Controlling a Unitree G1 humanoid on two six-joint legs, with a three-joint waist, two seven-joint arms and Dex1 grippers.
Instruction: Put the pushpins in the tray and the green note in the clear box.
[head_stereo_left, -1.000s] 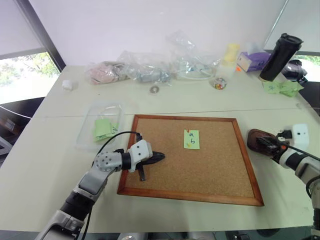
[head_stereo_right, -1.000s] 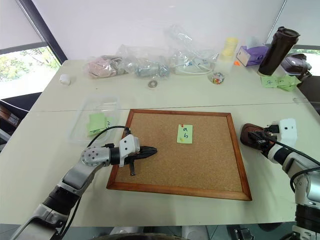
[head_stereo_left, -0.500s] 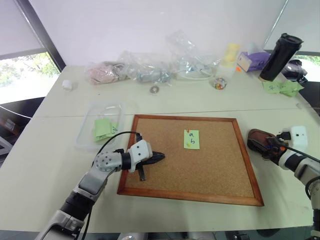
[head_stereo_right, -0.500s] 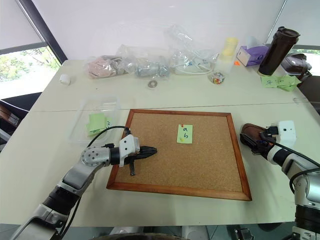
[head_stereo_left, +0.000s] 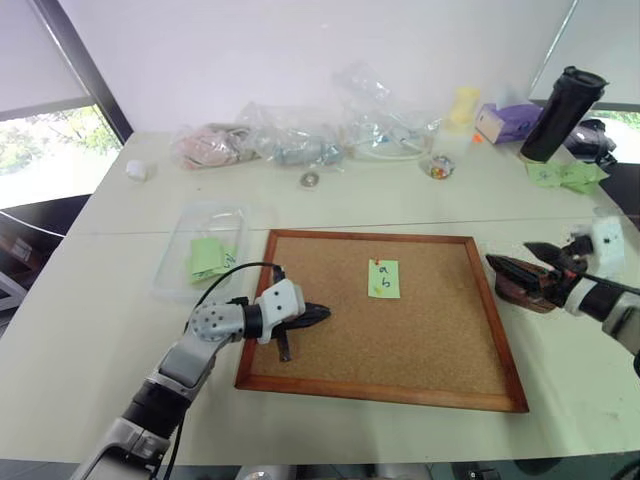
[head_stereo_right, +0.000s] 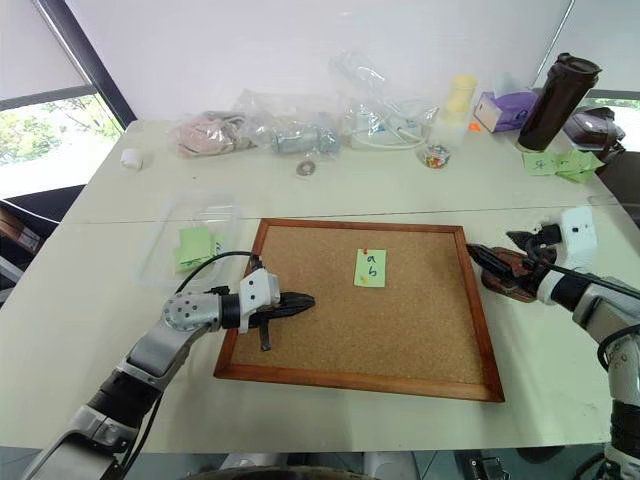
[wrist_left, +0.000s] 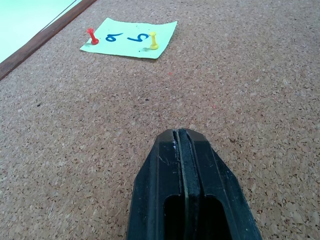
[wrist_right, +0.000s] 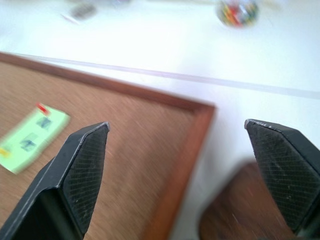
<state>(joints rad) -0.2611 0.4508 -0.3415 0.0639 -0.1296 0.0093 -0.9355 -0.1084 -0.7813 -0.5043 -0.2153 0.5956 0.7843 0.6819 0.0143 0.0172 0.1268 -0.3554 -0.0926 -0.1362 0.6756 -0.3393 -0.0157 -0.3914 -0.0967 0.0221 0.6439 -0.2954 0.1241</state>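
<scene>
From the head, the corkboard (head_stereo_left: 385, 315) lies mid-table with the green note (head_stereo_left: 382, 279) pinned just above its centre. The left gripper (head_stereo_left: 318, 314) rests at the board's 9 o'clock edge, pressed together and holding nothing. At the board's 3 o'clock, off the frame, sits the tray (head_stereo_left: 518, 281), and the right gripper (head_stereo_right: 500, 252) hangs over it, spread wide and empty. The clear box (head_stereo_left: 203, 246) is out at 10 o'clock from the board, with written-on green slips in it.

The left wrist view looks across the cork past the shut fingers (wrist_left: 187, 165) to the note — a red pin (wrist_left: 92, 36) at one end, a yellow pin (wrist_left: 153, 40) at the other, both in place.

In the right wrist view the open fingers (wrist_right: 82, 165) frame the board's corner, with the note beyond and the tray's rim just beneath.

No pin is out yet, I'd say. The right arm would do well to come in low over the frame, narrow its spread and pinch a pin by the head, pulling straight up so the paper doesn't tear.
</scene>
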